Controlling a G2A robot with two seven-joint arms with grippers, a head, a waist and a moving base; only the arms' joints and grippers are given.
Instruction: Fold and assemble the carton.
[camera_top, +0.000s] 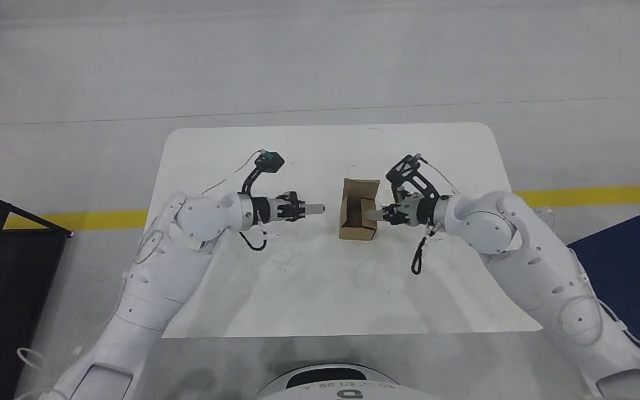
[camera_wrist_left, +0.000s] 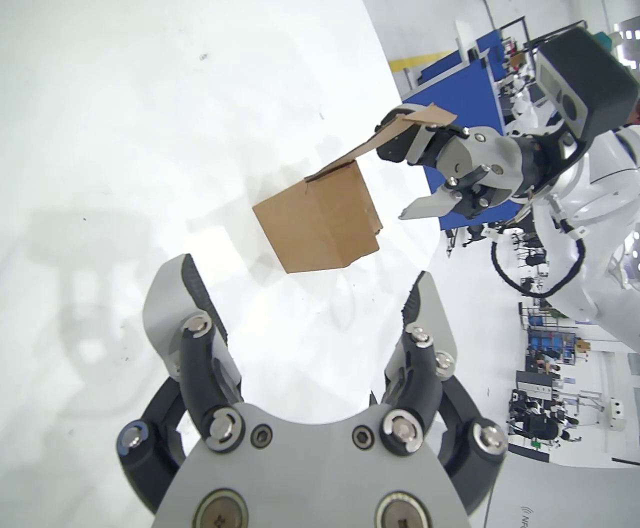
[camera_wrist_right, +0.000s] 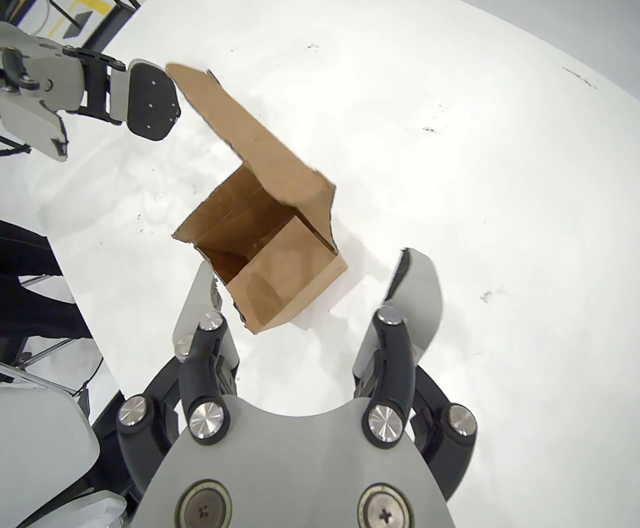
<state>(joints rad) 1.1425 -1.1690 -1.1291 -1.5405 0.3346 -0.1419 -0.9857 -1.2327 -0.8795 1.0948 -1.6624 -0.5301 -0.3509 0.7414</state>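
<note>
A small brown cardboard carton (camera_top: 358, 208) stands near the middle of the white, round-cornered worktop (camera_top: 300, 290), well in from every edge, with the two arms facing each other across it. The carton is only partly assembled. Its closed walls turn toward the left arm, while its open mouth faces up and shows the bare brown inside. One long flap (camera_wrist_right: 250, 135) sticks out from the rim of the mouth, raised clear of the worktop. A shorter flap (camera_wrist_right: 285, 285) juts from the mouth on another side. The right claw (camera_top: 372, 213) sits right at that open mouth with its fingers spread, pinching nothing. In the right wrist view the shorter flap lies between the two fingers, with one finger just beside the carton's wall. In the left wrist view the free end of the long flap shows in front of one of the right claw's fingers (camera_wrist_left: 397, 145), and both fingers are apart from the cardboard. The left claw (camera_wrist_left: 306, 280) is on the carton's closed side, level with it, also spread wide and holding nothing. It is near the carton but not touching, with a strip of bare worktop between its fingertips and the nearest wall.
</note>
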